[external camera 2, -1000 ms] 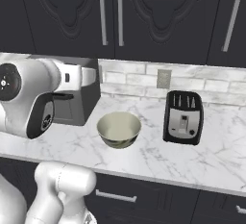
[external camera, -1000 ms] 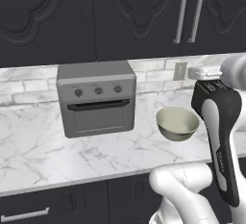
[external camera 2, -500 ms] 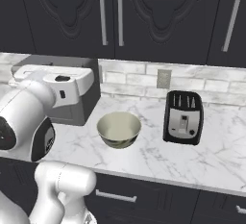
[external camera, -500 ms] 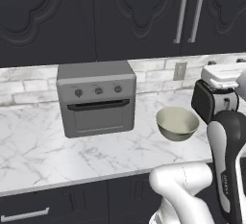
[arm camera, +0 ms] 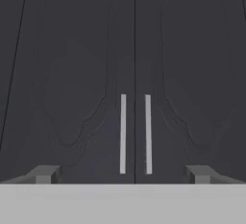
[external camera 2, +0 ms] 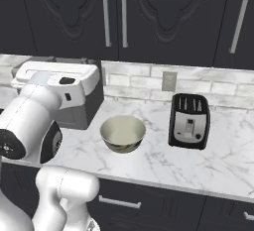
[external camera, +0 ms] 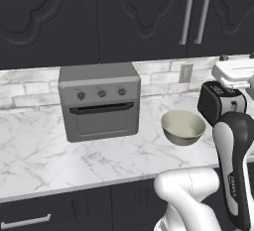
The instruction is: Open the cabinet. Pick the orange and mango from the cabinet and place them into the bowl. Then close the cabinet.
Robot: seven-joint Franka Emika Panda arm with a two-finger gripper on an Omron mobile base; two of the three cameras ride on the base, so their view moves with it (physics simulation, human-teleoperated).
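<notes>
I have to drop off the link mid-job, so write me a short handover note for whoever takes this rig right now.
Gripper: open, holding nothing, pointed straight at the black double-door wall cabinet, apart from it, centred on its two vertical silver bar handles.
Cabinet: both doors shut; orange and mango are presumably behind them.
Cream round bowl: empty on the white marble counter, between the grey toaster oven and the black toaster.
Done: nothing yet.
Left: open the cabinet, move both fruits into the bowl, close the cabinet.

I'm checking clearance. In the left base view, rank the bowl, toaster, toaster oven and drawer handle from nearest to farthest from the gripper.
1. toaster, on the counter below the gripper.
2. bowl, down to the left.
3. toaster oven, farther to the left.
4. drawer handle, far lower left.
</notes>
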